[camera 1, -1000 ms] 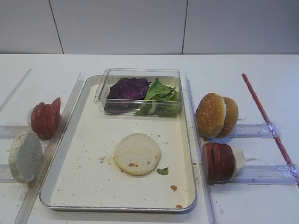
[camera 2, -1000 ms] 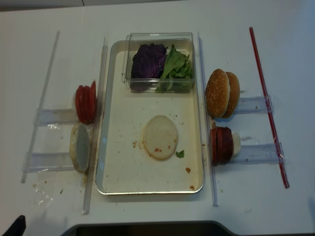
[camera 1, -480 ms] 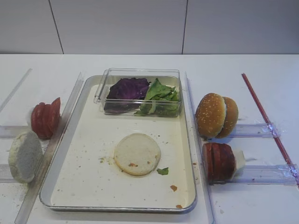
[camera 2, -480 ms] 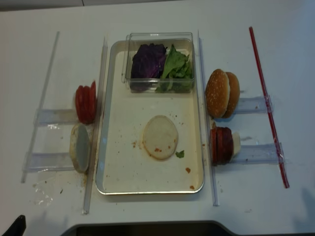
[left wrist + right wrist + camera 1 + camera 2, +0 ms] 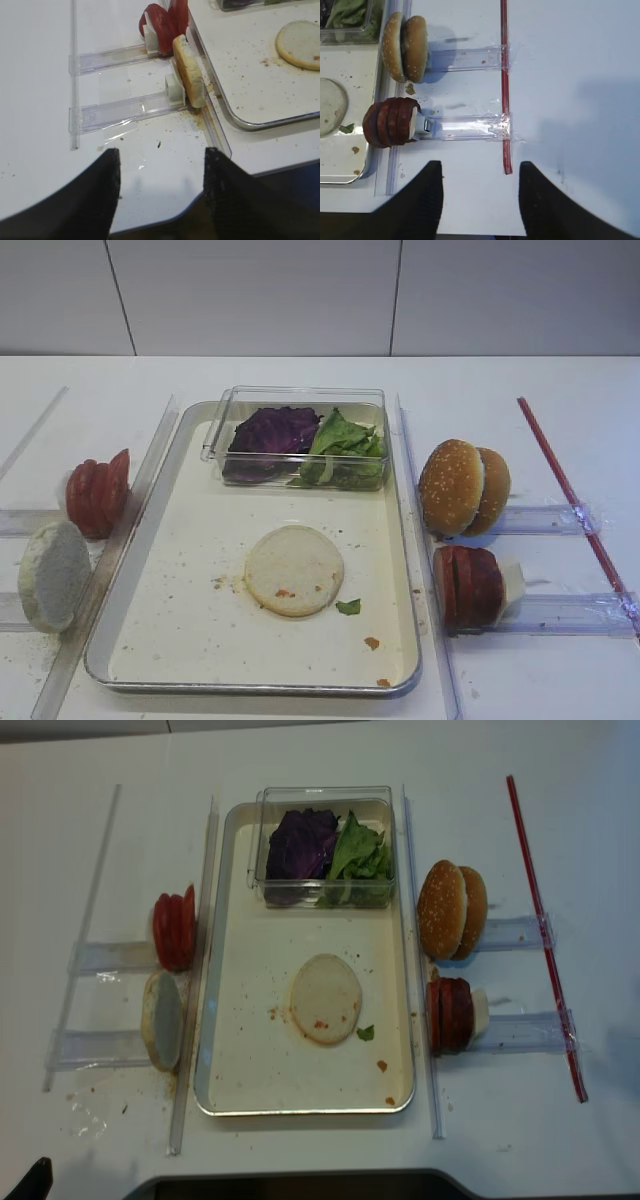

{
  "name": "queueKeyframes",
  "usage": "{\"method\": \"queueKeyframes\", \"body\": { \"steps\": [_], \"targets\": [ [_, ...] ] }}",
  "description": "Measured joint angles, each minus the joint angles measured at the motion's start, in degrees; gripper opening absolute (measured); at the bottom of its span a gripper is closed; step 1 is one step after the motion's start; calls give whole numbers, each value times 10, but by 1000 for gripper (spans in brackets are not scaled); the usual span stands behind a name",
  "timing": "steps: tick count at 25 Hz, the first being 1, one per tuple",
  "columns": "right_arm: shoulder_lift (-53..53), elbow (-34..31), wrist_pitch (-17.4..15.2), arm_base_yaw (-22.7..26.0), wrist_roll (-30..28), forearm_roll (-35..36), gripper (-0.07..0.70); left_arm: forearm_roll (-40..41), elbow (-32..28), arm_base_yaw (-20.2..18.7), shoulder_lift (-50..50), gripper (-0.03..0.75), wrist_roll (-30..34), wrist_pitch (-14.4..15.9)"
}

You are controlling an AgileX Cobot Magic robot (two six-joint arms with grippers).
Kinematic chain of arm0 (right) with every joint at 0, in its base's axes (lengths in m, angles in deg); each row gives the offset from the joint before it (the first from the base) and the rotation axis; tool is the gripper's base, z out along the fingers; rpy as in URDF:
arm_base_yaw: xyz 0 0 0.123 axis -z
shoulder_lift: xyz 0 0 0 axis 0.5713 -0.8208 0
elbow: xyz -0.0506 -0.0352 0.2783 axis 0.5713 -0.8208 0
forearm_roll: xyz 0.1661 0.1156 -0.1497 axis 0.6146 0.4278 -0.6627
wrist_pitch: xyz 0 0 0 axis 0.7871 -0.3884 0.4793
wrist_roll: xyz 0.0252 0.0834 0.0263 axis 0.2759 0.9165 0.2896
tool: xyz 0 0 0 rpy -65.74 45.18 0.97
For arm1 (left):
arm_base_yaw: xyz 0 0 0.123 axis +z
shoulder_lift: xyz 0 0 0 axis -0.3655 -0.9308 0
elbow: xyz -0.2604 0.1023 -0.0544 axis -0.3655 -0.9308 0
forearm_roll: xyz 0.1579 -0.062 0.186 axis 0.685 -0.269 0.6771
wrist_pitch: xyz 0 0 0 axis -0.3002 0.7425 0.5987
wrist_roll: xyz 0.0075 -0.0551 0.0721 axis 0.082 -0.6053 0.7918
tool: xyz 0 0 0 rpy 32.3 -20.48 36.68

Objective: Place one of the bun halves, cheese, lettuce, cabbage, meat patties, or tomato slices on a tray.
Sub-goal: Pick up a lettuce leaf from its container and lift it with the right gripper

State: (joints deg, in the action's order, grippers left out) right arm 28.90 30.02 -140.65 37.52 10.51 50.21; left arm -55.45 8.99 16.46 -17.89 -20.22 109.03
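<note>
Nothing among the food has shifted since a second ago; the one small change is at the lower right edge of the overhead view, where a faint shadow on the bench (image 5: 600, 840) sits slightly higher than it did. The tray (image 5: 170, 480) lies in the middle of the bench, and a pale, flat bun half (image 5: 294, 570) lies face up on its crumb-speckled floor, with a scrap of green leaf just beside it. At the far end of the tray stands a clear plastic box (image 5: 300, 400), holding the purple cabbage (image 5: 272, 430) on the left and the lettuce (image 5: 345, 440) on the right. Left of the tray, the tomato slices (image 5: 98, 495) stand on edge in a clear rail, and another pale bun half (image 5: 52, 575) stands on edge in the rail nearer the camera. Right of the tray, the sesame-seeded bun halves (image 5: 463, 487) stand upright together, and nearer the camera the meat patties (image 5: 468, 587) stand in a row with a white pusher block against their outer end. A red strip (image 5: 570, 495) runs along the far right. The right claw (image 5: 480, 200) hangs released over bare bench near the red strip, grasping nothing; the left claw (image 5: 161, 185) is likewise spread wide and empty, near the upright bun half.
</note>
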Motion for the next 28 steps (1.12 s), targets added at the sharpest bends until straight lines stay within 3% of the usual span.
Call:
{"method": "queueKeyframes", "body": {
  "steps": [16,23,28],
  "targets": [
    [-329,295,0,0,16,1,383,0,0,0,0,358,0,0],
    [-403,353,1,-1,16,1,383,0,0,0,0,358,0,0],
    [-444,382,1,-43,37,-4,384,0,0,0,0,358,0,0]
  ]
}}
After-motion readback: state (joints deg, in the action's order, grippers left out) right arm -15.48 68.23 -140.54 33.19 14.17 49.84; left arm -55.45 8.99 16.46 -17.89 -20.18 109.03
